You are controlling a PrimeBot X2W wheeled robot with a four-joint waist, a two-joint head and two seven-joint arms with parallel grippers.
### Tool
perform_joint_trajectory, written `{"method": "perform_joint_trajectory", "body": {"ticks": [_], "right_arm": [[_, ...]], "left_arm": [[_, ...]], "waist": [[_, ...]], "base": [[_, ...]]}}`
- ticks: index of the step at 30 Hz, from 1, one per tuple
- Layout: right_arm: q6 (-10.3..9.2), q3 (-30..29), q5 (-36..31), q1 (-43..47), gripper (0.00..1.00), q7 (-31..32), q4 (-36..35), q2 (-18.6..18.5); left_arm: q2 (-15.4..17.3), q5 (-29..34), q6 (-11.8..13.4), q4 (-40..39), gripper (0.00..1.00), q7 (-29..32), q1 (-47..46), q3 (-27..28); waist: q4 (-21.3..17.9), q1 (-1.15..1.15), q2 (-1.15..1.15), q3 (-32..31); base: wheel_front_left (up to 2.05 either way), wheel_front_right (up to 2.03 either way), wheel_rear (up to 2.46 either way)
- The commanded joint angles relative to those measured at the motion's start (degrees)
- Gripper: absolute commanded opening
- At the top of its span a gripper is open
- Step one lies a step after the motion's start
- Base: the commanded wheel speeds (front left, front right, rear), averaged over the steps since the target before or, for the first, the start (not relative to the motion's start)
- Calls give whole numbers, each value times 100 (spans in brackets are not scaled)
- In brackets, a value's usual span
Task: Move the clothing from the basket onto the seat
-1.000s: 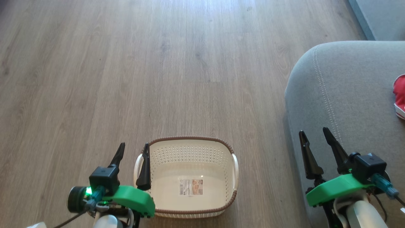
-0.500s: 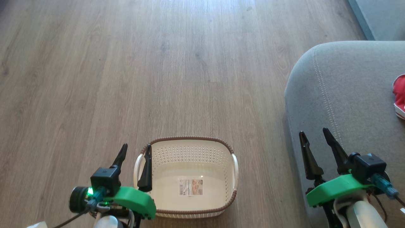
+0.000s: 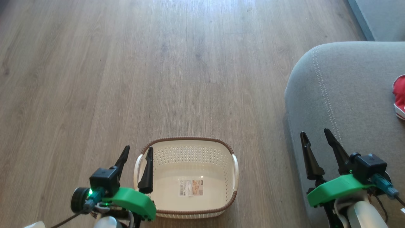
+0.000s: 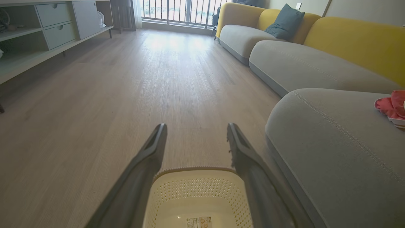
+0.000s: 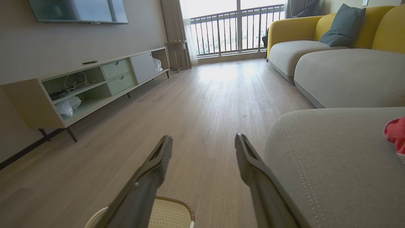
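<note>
Clothing [image 3: 400, 95], red with white trim, lies on the seat [image 3: 348, 95] at head view's far right, cropped by the frame, so can't tell if both garments are there. Left gripper [image 3: 139, 148]: jaws spread, holding nothing, inner finger overlapping the basket [image 3: 190, 138] by its white handle [image 3: 135, 169]; a careless sweep could hook it and drag or tip the basket. Basket sits on the wood floor [image 3: 190, 63], bare inside bar a label sticker [image 3: 190, 187], opening up, long axis left-right. Right gripper [image 3: 314, 131]: spread, empty, over the seat's front corner; dipping could snag upholstery. Clothing is bunched, no clear long axis; the visible part runs up-down the frame.
</note>
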Motion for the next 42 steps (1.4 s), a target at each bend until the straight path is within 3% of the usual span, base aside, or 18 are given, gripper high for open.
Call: {"method": "perform_joint_trajectory", "body": {"ticks": [1, 6, 7, 12, 42], "right_arm": [[-2, 89, -16, -142, 100, -54, -158, 6], [-2, 98, -16, -165, 100, -54, -154, 5], [0, 2, 4, 0, 0, 1, 21, 1], [0, 42, 19, 131, 0, 20, 395, 2], [-1, -187, 1944, -8, 0, 504, 343, 77]], "left_arm": [[-1, -30, -34, -212, 100, -29, -98, 213], [-1, -131, -110, -317, 100, -29, -95, 272], [1, -117, -108, -91, 0, 0, 2, 23], [3, -135, -109, 276, 0, 13, 149, -11], [39, -2074, -348, 220, 0, 496, 9, 423]], "waist": [[4, 0, 0, 1], [-3, 0, 0, 15], [-2, 0, 0, 14], [-3, 0, 0, 14], [-49, 0, 0, 21]], "base": [[0, 0, 0], [0, 0, 0], [0, 0, 0], [0, 0, 0], [0, 0, 0]]}}
